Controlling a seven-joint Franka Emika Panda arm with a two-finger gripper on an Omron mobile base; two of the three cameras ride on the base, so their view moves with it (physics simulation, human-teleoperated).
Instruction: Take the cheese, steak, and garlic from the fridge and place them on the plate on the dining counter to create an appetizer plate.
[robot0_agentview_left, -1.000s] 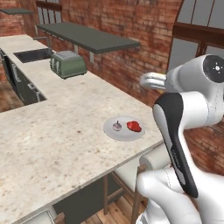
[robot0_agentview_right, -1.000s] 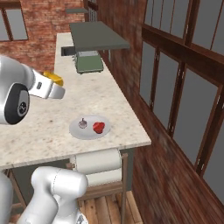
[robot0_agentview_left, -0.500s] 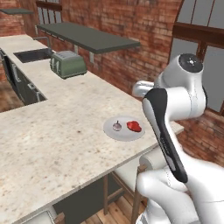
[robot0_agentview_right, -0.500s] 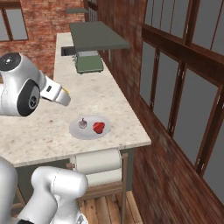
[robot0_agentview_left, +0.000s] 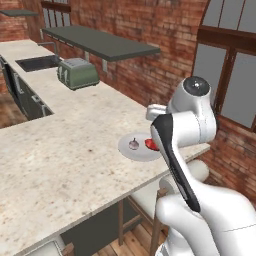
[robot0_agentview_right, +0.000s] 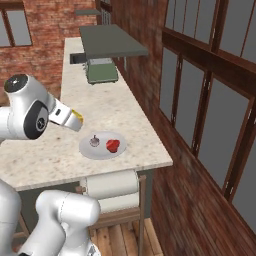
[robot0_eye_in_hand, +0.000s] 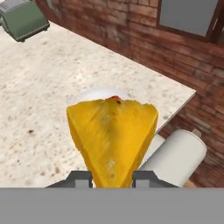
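Cheese held above the bench, beside the plate

We see the fingers (robot0_eye_in_hand: 111, 178) closed tight on the cheese (robot0_eye_in_hand: 113, 135), a yellow-orange wedge clamped at its narrow end (its yellow tip also shows past the hand in the right base view (robot0_agentview_right: 77, 118)). The wedge hangs in the air, just left of the plate (robot0_agentview_right: 89, 149) and touching nothing else. On the plate lie the steak (robot0_agentview_right: 113, 145) and the garlic (robot0_agentview_right: 94, 141), slightly apart. The plate rests on the bench (robot0_agentview_left: 75, 130) near its end edge; a green toaster (robot0_agentview_left: 76, 73) stands well apart.
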